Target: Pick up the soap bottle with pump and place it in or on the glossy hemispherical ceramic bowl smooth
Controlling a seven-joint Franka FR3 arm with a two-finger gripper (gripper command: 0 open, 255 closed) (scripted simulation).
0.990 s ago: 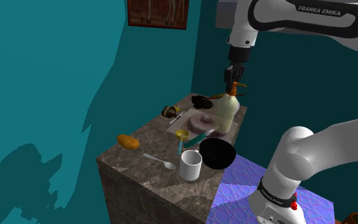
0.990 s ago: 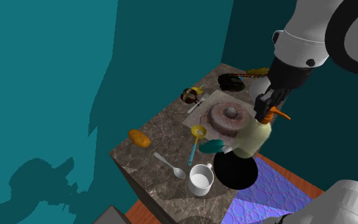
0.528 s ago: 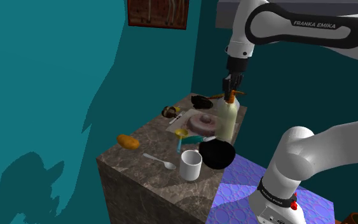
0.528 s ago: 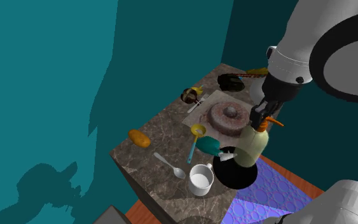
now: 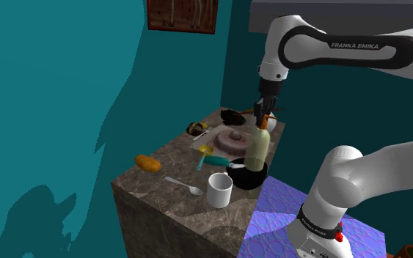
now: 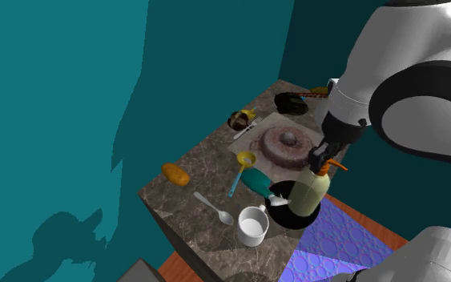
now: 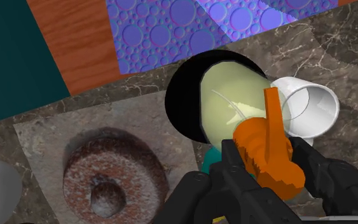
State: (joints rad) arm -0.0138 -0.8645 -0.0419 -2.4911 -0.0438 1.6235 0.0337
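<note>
Here the tool [image 7: 274, 170] clamps the orange pump [image 7: 268, 145] of the pale yellow-green soap bottle [image 6: 309, 192] over the black bowl [image 6: 283, 216].

1. A white mug [image 5: 220, 190] stands at the lower middle of the shoulder view, near the front edge of the marble counter [image 5: 147, 183].
2. A white spoon [image 5: 185, 185] lies just left of the mug.
3. An orange oval lump [image 5: 148, 163] sits further left.
4. A brown ring [image 5: 232, 139] lies near the centre.
5. A framed picture [image 5: 183, 15] hangs at the top.
6. A purple bubble-patterned rug [image 5: 278, 216] covers the floor at the lower right.
</note>
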